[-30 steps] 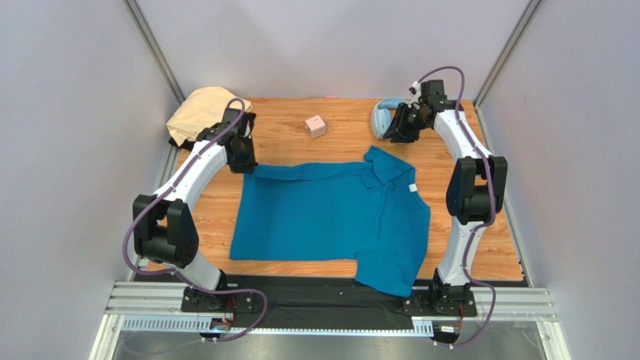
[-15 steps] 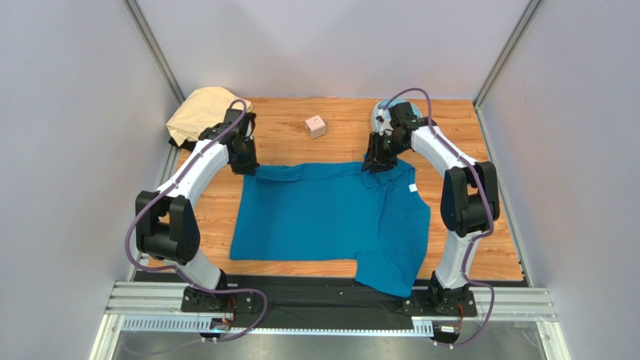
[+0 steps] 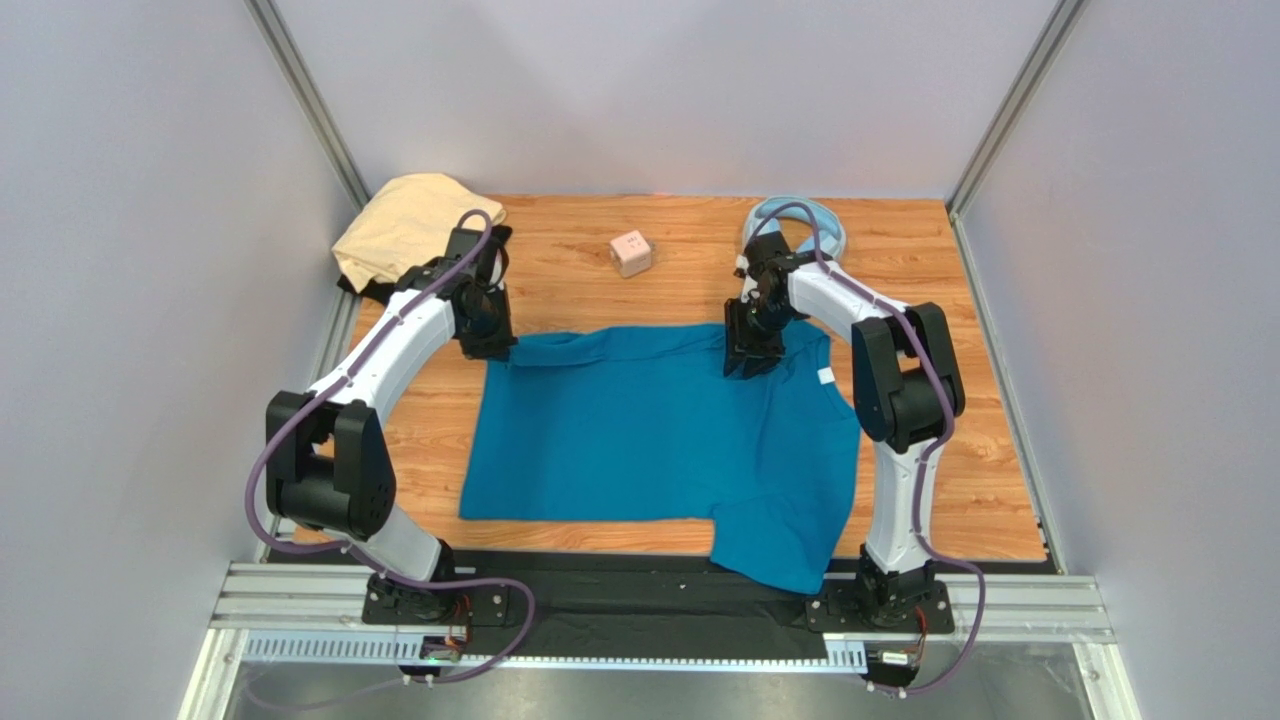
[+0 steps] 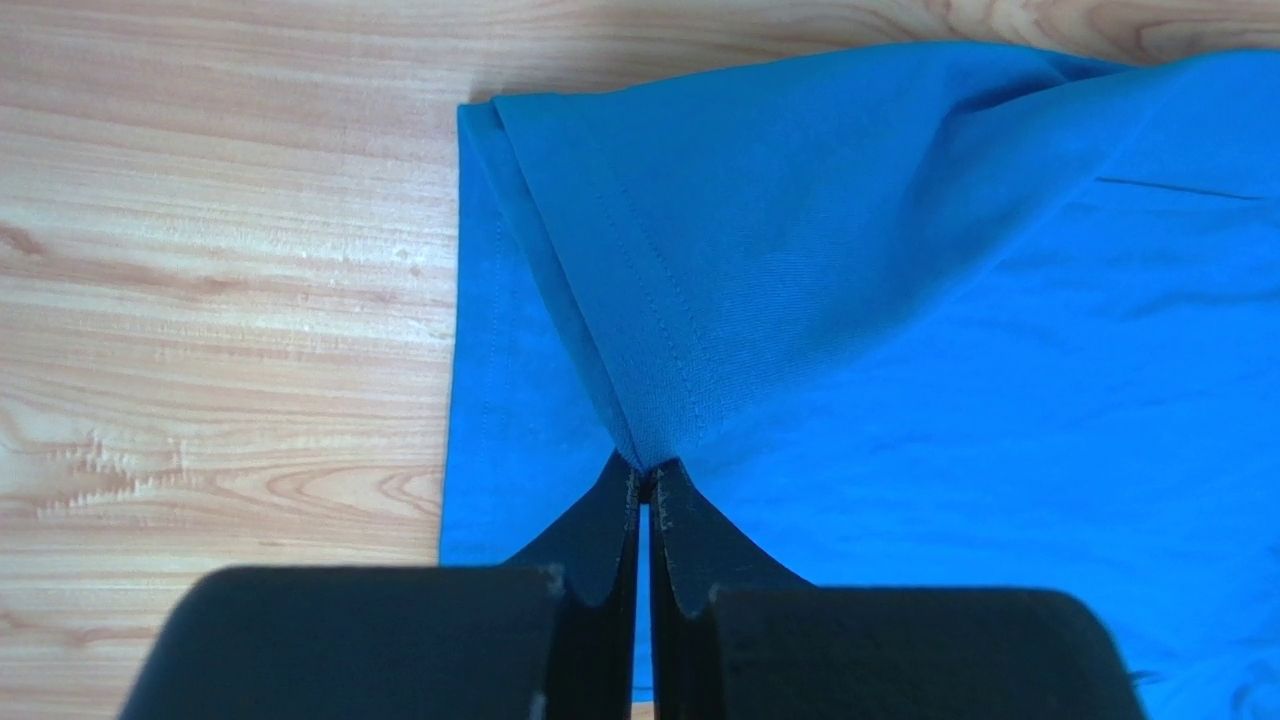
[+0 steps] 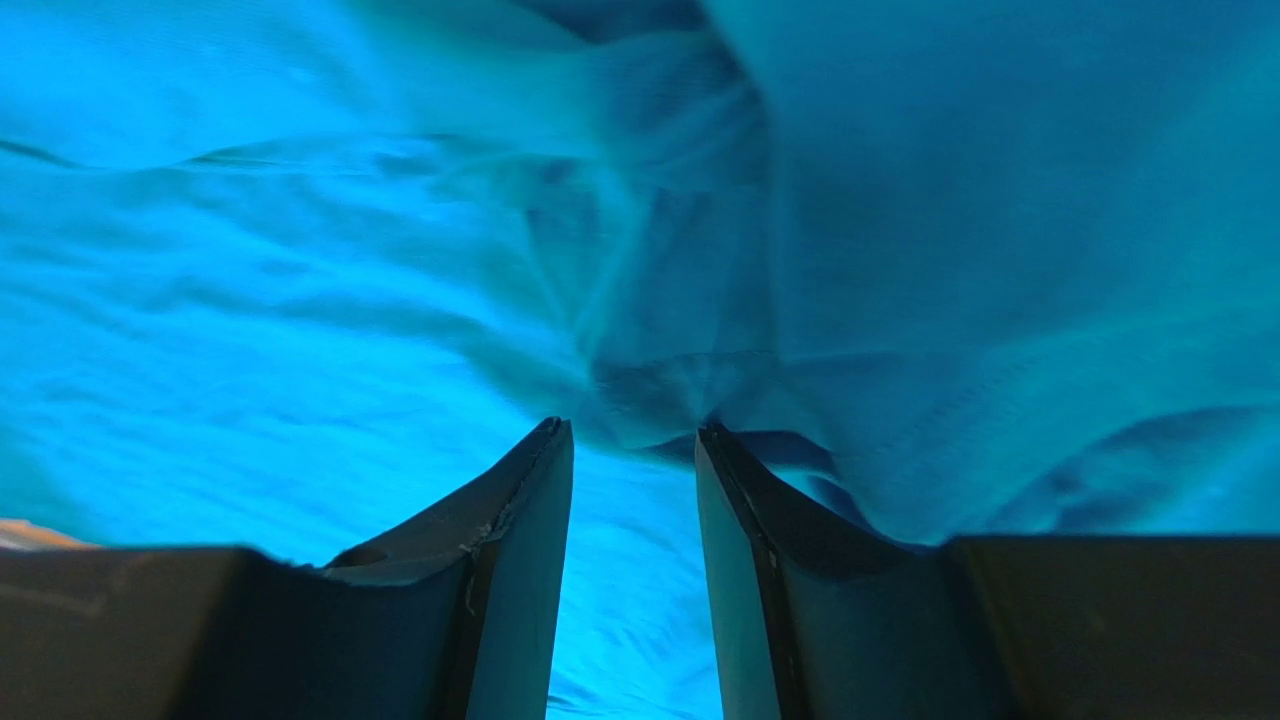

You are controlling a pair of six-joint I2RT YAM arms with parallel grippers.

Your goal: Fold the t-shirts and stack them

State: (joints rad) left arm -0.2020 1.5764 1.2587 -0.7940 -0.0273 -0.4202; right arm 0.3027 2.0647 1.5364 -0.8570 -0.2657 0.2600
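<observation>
A teal-blue t-shirt (image 3: pixel 661 435) lies spread over the middle of the wooden table, its small white tag (image 3: pixel 825 375) near the collar. My left gripper (image 3: pixel 504 348) is shut on the shirt's far left corner. In the left wrist view (image 4: pixel 646 477) the pinched cloth (image 4: pixel 842 270) rises into a ridge. My right gripper (image 3: pixel 747 360) is down on the shirt's folded far sleeve, open. The right wrist view shows its fingertips (image 5: pixel 631 435) apart, pressing into rumpled teal cloth (image 5: pixel 301 300). A pale tan t-shirt (image 3: pixel 398 210) sits bunched at the far left corner.
Light-blue headphones (image 3: pixel 807 219) lie at the back right, just behind the right arm. A small pink cube (image 3: pixel 633 251) sits at the back middle. Grey walls and metal posts close in the table. The shirt's lower right sleeve (image 3: pixel 781 548) hangs over the near edge.
My right arm has swung from the headphones at the back right, left and nearer, down onto the shirt's folded far sleeve. The left gripper has kept its grip and hardly moved.
</observation>
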